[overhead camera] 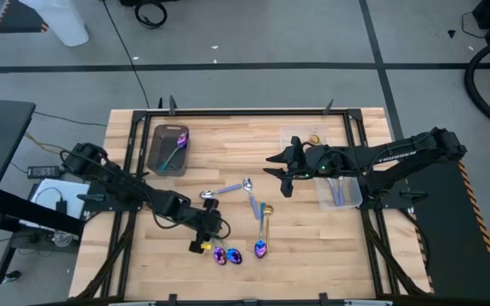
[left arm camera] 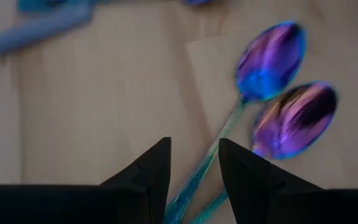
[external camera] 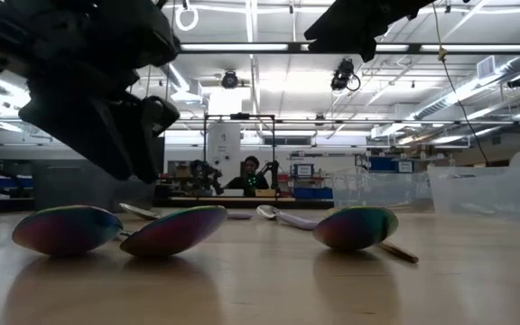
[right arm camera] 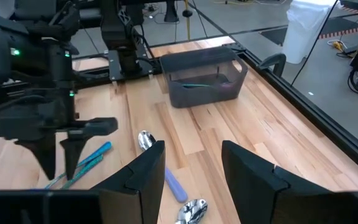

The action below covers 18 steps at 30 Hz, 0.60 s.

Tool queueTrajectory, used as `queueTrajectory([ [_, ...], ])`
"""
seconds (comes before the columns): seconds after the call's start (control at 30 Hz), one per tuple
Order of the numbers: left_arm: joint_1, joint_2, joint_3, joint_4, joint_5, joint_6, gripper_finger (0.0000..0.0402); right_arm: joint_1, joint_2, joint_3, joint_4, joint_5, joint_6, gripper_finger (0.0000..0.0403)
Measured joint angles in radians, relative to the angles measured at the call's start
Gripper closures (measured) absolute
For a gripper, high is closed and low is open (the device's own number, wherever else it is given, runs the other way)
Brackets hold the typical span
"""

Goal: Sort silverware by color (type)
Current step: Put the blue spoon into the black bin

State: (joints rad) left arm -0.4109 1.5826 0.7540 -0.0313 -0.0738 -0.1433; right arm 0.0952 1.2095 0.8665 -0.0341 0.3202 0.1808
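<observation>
high view, my left gripper (overhead camera: 208, 231): low over the near-middle of the table (overhead camera: 228, 136), just beside the two purple spoons (overhead camera: 226, 254) that lie closest to the front edge.
high view, nearer arm: my left, plainly; my right gripper (overhead camera: 279, 170) hangs well apart, over the far-right part of the boards next to the clear container (overhead camera: 339, 191).
high view, rest of the silverware: silver spoons (overhead camera: 247, 184) and another purple one (overhead camera: 262, 246) scattered between my two arms; one purple-teal spoon already in the dark tray (overhead camera: 170, 149).
low view, spoon bowls: two iridescent bowls (external camera: 165, 230) side by side on the wood, my left gripper's dark bulk hanging just above and behind them, not touching as far as I can tell.
left wrist view, my fingers (left arm camera: 154, 168): parted, nothing between them yet.
left wrist view, long axis: the teal handle (left arm camera: 213, 155) of the nearer spoon runs from its purple bowl (left arm camera: 271, 59) back into the gap between my fingers, roughly along my line of sight.
left wrist view, judgement: I need to come down on the handle, not the bowl; the second handle lies just beside it, so I risk pinching both.
right wrist view, my right fingers (right arm camera: 247, 171): parted and empty, high above the boards, facing the dark tray; this arm waits.
</observation>
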Motion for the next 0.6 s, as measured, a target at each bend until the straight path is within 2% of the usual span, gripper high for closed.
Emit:
queueTrajectory([
  [0.23,-0.037,0.030,0.000,0.002,0.012,0.129,0.0260,0.000,0.000,0.000,-0.002,0.000,0.000,0.0234],
  [0.6,-0.054,0.082,0.000,-0.063,0.045,0.140,0.0260,0.000,0.000,0.000,-0.004,0.000,0.000,0.0234],
])
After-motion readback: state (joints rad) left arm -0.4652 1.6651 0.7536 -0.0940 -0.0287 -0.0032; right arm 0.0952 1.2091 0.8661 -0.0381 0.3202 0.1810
